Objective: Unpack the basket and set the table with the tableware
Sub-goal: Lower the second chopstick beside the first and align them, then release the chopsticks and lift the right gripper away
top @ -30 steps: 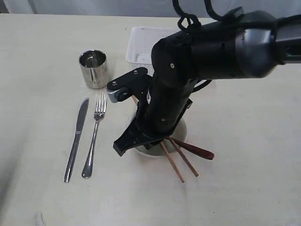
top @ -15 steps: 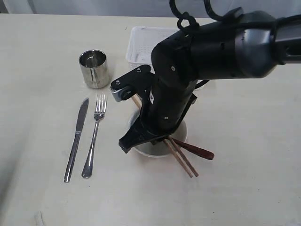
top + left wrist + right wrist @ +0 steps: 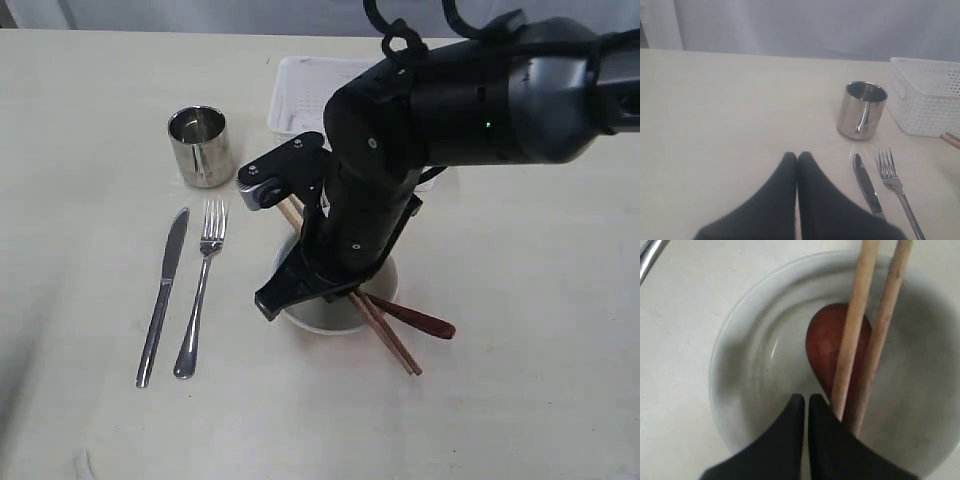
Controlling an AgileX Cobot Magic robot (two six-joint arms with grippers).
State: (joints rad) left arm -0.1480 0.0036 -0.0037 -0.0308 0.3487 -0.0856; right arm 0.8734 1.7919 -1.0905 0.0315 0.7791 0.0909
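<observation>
Right gripper [image 3: 804, 399] fingers are pressed together on nothing, tips low over the bowl [image 3: 740, 365] at centre of the exterior frame, just beside the chopsticks [image 3: 856, 315] lying across it above the spoon [image 3: 822, 340]; left gripper [image 3: 797, 156] is closed and empty near the knife [image 3: 867, 187]. I judge I am squaring the chopsticks, so I should push sideways lightly and stay off the rim, or the bowl skids. Basket [image 3: 300, 90] sits upper centre.

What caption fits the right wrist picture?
Right gripper, shut, over a pale bowl with a red-brown spoon inside and chopsticks across.
</observation>
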